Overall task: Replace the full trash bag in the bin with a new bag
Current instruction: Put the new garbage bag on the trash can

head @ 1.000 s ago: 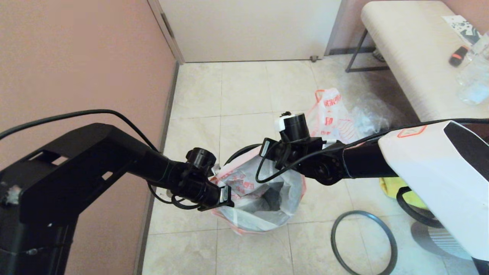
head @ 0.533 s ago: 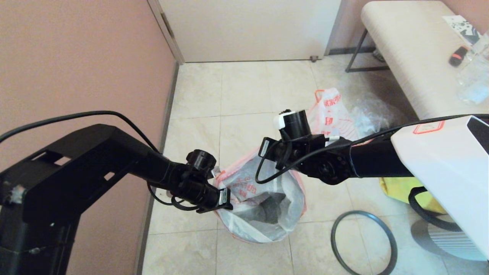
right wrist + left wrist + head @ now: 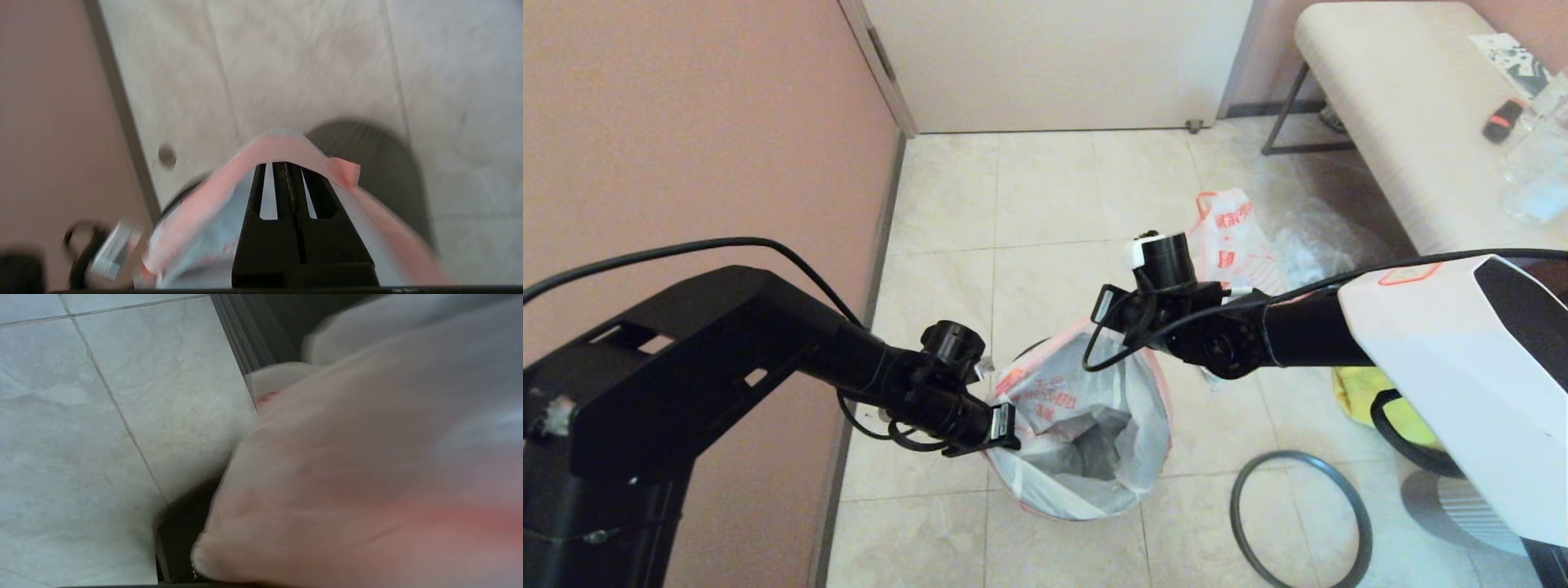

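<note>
The new bag (image 3: 1086, 425), thin and white with a pink band at its mouth, hangs open over the bin (image 3: 384, 171). The bin shows only as a dark round shape beneath it. My left gripper (image 3: 1005, 429) is at the bag's left rim, and the film is drawn taut up to it and covers its fingers. At the far rim my right gripper (image 3: 286, 165) is shut, with the pink band (image 3: 286, 147) folded over its tips. The full trash bag (image 3: 1232, 237), printed orange-red, sits on the floor behind the right wrist.
The grey ring (image 3: 1298, 523) lies flat on the tiles to the right of the bin. A yellow tote (image 3: 1364, 392) and a grey ribbed object (image 3: 1462, 510) are under my right arm. A clear bag (image 3: 1319, 241) and a bench (image 3: 1396, 122) stand at the back right; a pink wall (image 3: 686, 122) runs along the left.
My right gripper has shifted a little to the right with the bag's far rim, and the mouth now stands rounder and wider. The left gripper has barely moved.
</note>
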